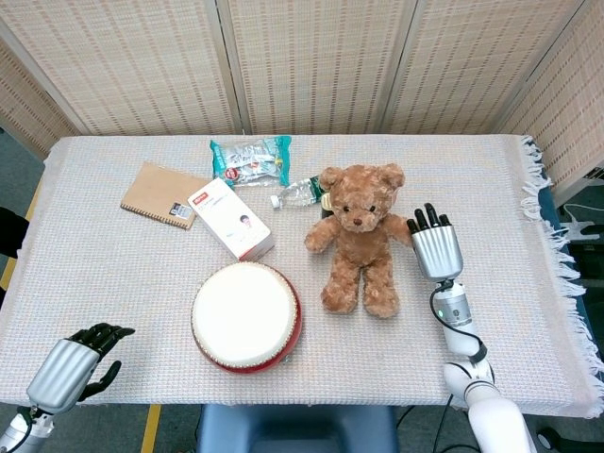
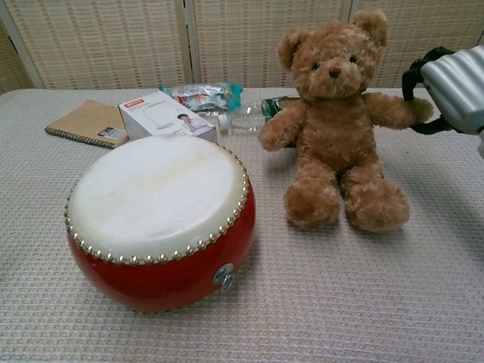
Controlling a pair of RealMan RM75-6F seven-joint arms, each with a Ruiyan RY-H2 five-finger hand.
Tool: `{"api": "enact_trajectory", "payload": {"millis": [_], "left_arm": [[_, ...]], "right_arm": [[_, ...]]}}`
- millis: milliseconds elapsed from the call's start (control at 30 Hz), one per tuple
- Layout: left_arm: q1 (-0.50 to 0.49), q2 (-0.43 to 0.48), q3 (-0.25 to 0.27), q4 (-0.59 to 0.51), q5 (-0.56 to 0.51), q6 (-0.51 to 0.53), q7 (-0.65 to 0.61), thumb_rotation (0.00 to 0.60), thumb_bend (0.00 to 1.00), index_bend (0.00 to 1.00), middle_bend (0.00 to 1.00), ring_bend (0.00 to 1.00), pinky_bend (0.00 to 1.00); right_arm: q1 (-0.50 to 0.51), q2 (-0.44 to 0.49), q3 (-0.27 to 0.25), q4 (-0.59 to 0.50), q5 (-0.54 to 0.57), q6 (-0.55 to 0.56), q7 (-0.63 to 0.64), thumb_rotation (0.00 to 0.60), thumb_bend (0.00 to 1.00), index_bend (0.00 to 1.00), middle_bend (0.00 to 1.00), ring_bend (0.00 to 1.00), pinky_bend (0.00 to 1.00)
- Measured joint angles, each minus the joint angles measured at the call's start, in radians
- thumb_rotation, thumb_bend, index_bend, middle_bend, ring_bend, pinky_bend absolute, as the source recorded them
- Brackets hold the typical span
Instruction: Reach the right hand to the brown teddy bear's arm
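The right hand [image 1: 436, 247], fingers curled around the paw, is at the seated bear's [image 1: 358, 236] outstretched arm [image 2: 393, 110]. It has already closed on it.

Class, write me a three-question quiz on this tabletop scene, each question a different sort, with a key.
1. True or false: the right hand is beside the teddy bear's arm.
2. What lies directly behind the teddy bear? A) plastic bottle B) notebook C) drum
3. Which hand rests at the table's near corner, far from everything?

Key: 1 true; 2 A; 3 the left hand.
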Motion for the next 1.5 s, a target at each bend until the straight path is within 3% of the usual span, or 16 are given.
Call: {"api": "enact_trajectory", "payload": {"millis": [267,633,1033,1333,1500], "left_arm": [[0.000,0.000,0.000,0.001,-0.004,-0.004,0.002,0.600,0.43,0.25,0.31,0.27,0.49],[0.001,0.002,-0.001,0.002,-0.002,0.003,-0.003,0.600,0.43,0.25,0.31,0.27,0.49],[-0.001,0.002,-0.003,0.000,-0.009,-0.003,-0.004,0.600,0.43,0.25,0.31,0.27,0.49],[-0.002,0.001,-0.001,0.000,-0.006,-0.005,-0.002,0.600,0.43,0.25,0.31,0.27,0.49],[-0.001,0.002,-0.001,-0.002,-0.006,-0.003,0.000,0.600,0.43,0.25,0.31,0.27,0.49]], "right_arm": [[-0.011,0.001,-0.012,0.012,0.001,-0.092,-0.019,0.600,0.11,0.65,0.41,0.27,0.62],[0.012,0.000,0.012,-0.003,0.029,0.049,0.009,0.600,0.11,0.65,0.41,0.27,0.62],[-0.006,-0.001,-0.014,0.017,0.024,-0.094,-0.033,0.600,0.11,0.65,0.41,0.27,0.62],[0.009,0.003,0.015,0.012,0.054,-0.010,-0.012,0.600,0.11,0.65,0.41,0.27,0.62],[0.003,0.002,0.005,0.012,0.049,-0.023,-0.007,0.600,0.11,0.65,0.41,0.27,0.62]]}}
